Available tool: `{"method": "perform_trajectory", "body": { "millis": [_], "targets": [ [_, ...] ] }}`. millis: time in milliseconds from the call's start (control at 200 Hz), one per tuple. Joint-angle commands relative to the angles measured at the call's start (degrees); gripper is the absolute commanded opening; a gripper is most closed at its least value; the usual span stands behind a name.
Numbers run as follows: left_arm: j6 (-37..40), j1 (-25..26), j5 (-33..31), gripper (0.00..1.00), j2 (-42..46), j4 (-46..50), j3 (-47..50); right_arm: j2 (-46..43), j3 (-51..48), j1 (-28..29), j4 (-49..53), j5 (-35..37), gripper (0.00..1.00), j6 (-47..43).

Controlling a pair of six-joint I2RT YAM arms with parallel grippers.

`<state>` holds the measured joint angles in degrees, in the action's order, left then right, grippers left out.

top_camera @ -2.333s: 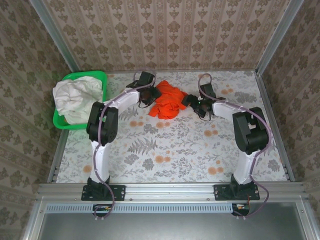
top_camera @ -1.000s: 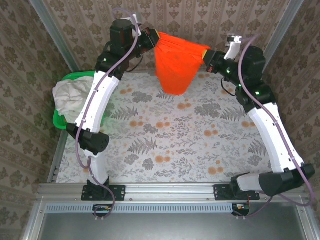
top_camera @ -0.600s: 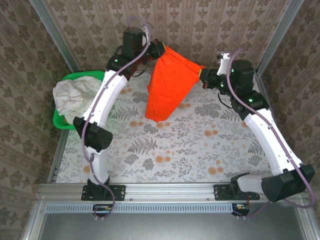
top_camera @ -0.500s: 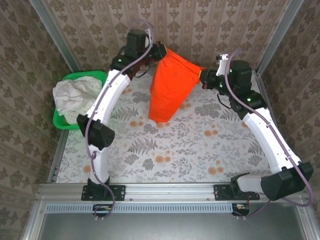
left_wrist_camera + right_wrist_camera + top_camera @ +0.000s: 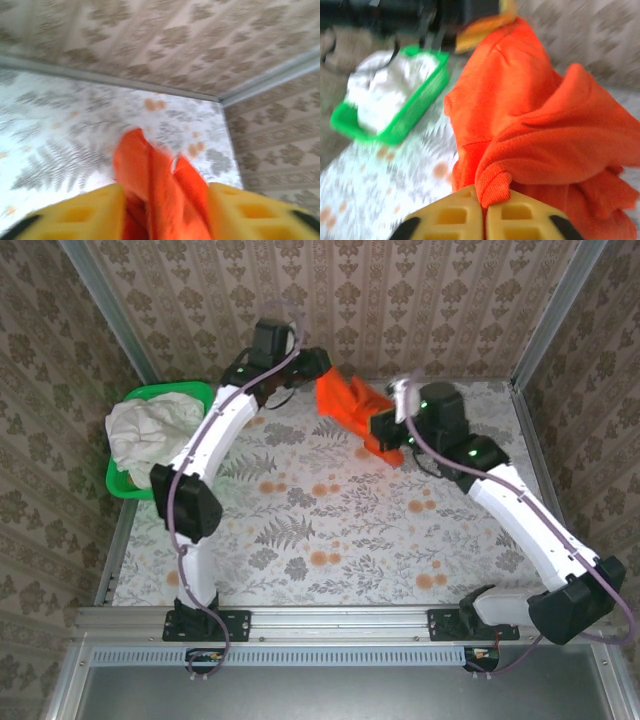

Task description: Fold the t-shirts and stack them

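Orange shirt (image 5: pixel 350 406): hung spread before, now bunched in midair.
Left pincer (image 5: pixel 165 202): now wide, shirt between.
Right pincer (image 5: pixel 484 202): pinching shirt edge.

Patterned wallpaper (image 5: pixel 400 300), beige with a repeating floral motif, covers the back wall and both side walls (image 5: pixel 50 440). Bare aluminium posts (image 5: pixel 100 300) run up the two far corners. The table (image 5: pixel 330 530) wears a pale cloth printed with grey ferns and orange blossoms. An aluminium rail (image 5: pixel 340 622) runs along its near edge, with a grey panel (image 5: pixel 340 690) below. The light is soft and even.
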<state>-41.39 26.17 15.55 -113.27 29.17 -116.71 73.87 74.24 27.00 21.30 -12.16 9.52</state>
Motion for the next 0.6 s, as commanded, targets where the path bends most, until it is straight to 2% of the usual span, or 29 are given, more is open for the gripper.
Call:
{"method": "perform_trajectory", "body": {
  "millis": [0,65,145,170,320,400,475,500,595],
  "targets": [
    [-3.27,-4.70,-4.02,0.73,6.07,-3.94,14.37,2.41,-3.18,5.38,1.57,-6.18,0.46,-4.38],
    [-3.87,-6.26,-5.90,0.86,10.53,-3.87,21.72,3.66,-2.81,7.85,1.20,-9.10,0.68,-4.18],
    [-3.55,-7.81,-7.65,0.95,15.45,-3.63,28.78,2.66,-4.80,6.83,-1.75,-5.77,0.84,-1.61],
    [-3.29,-8.05,-8.00,0.97,16.56,-3.38,30.61,2.45,-5.43,5.79,-2.56,-4.66,0.86,-0.45],
    [-2.89,-6.39,-8.86,0.97,20.49,-1.24,36.76,5.30,-5.86,-1.99,-1.26,-1.83,0.87,6.81],
    [-4.13,-3.20,-9.43,0.92,20.82,-0.05,38.23,9.68,-4.87,-4.99,2.01,-0.61,0.84,10.46],
    [-5.01,-0.52,-9.31,0.87,20.25,0.63,39.09,12.98,-4.59,-6.86,3.63,0.49,0.77,14.15],
    [-5.02,2.25,-9.40,0.85,19.88,1.18,39.10,14.43,-4.32,-7.54,4.23,0.16,0.75,15.33],
    [-2.09,7.03,-9.92,0.82,18.50,3.31,38.75,20.57,-2.46,-8.94,6.80,-1.35,0.69,19.67]
  ]
}}
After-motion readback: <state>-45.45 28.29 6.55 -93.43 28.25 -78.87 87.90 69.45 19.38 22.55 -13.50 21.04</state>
